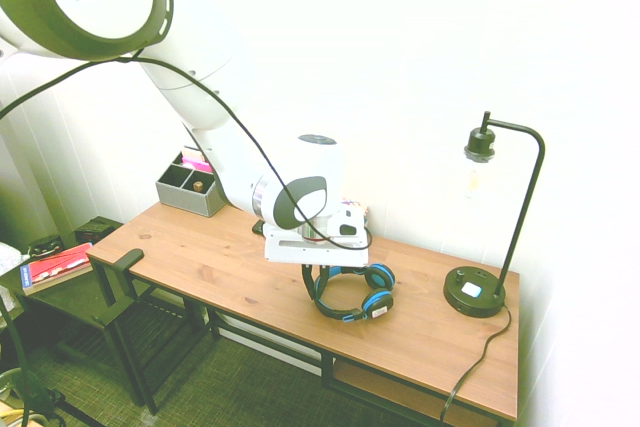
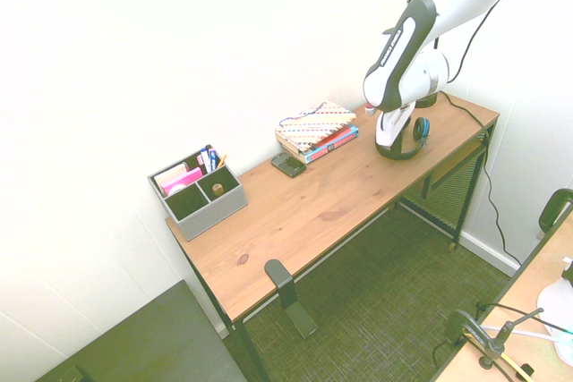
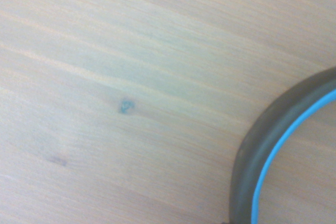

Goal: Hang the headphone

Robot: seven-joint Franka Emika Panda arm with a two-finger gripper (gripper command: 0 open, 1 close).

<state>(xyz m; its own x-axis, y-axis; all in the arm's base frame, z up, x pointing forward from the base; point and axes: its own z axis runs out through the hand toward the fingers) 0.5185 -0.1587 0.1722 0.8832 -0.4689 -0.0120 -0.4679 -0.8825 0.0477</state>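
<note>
Currently, the gripper, pointing straight down, is clamped on the headband of the headphone, which lies flat on the tabletop near the lamp; lifting and hanging remain to be done.

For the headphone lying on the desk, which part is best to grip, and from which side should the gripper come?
Grip the headband of the headphone, coming straight down from above. It lies flat on the wooden desk, so the thin arched band is open from the top, while the round ear cups look too wide. The gripper is shut there.
</note>
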